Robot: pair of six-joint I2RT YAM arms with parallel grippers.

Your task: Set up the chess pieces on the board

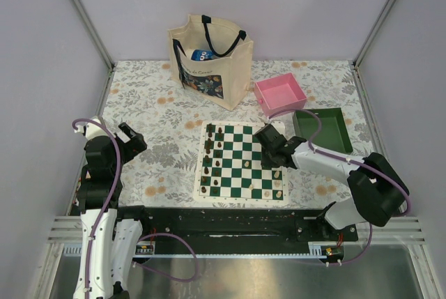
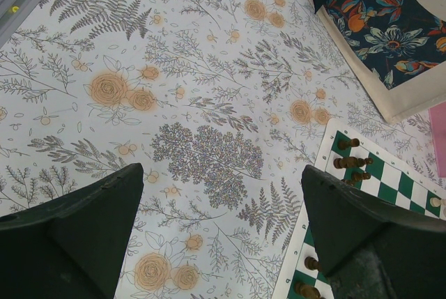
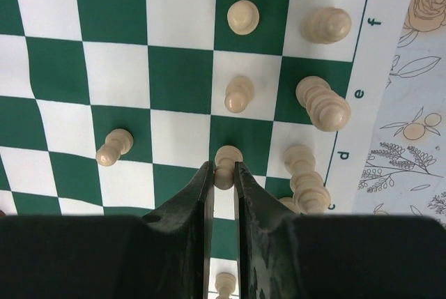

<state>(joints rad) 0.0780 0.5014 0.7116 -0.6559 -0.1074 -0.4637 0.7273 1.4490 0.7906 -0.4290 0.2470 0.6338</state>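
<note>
My right gripper (image 3: 221,173) is squeezed tight on a cream pawn (image 3: 228,155) on the board (image 3: 180,76), near the lettered edge. My left gripper (image 2: 221,173) hangs wide open above the flowery tablecloth (image 2: 202,69).

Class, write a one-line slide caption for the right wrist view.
The right hand pinches a cream pawn on the green-and-white board, other cream pieces standing nearby.

The green-and-white board (image 1: 240,166) lies flat. Upright dark pieces (image 1: 217,163) line its left side, cream pieces (image 3: 243,17) its right. One cream pawn (image 3: 226,164) is pinched.
</note>
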